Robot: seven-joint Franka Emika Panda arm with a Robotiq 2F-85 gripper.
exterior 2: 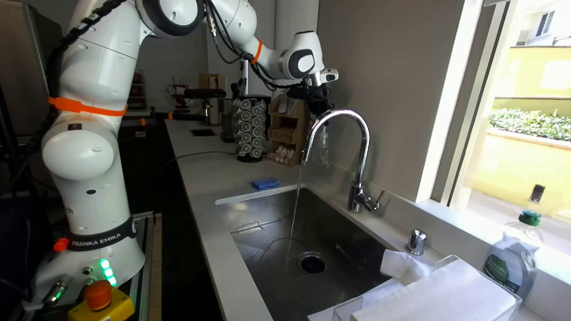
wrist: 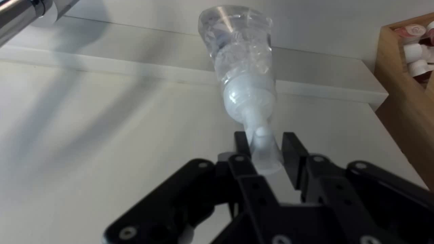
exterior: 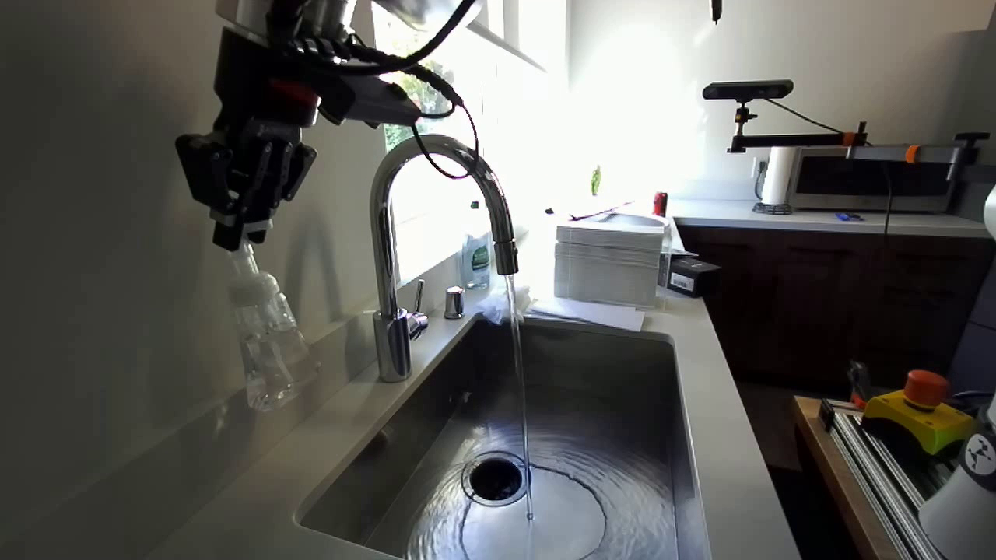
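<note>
In an exterior view, upper left: claw point(exterior: 243, 232) grasping bottle point(exterior: 272, 350) by its slim white nozzle point(wrist: 266, 149); in wrist view, pads point(wrist: 241, 142) press in from either side. Nozzle probably suits so narrow a gap. Bottle hangs left, mid-height, base skewed right, in front of wall point(exterior: 117, 194); looks clear of worktop point(exterior: 724, 435). Skew likely from gripping the very top, weight below. Left of centre: tap point(exterior: 384, 257), arched high, presumably so tall things fit under. Soap point(exterior: 475, 260) stands by window point(exterior: 428, 222), handy for sink point(exterior: 599, 365), I guess. Centre: stream point(exterior: 515, 334) drops from tap, lands just beside drain point(exterior: 496, 479). Paper stack point(exterior: 607, 268) sits past sink's far end, piled square, likely to stay out of the splash. Upper right: camera point(exterior: 747, 90) mounted over a bar point(exterior: 801, 141), probably for a raised look. Lower right: stop button point(exterior: 926, 389) beside robot base point(exterior: 961, 505), likely there for quick reach.
</note>
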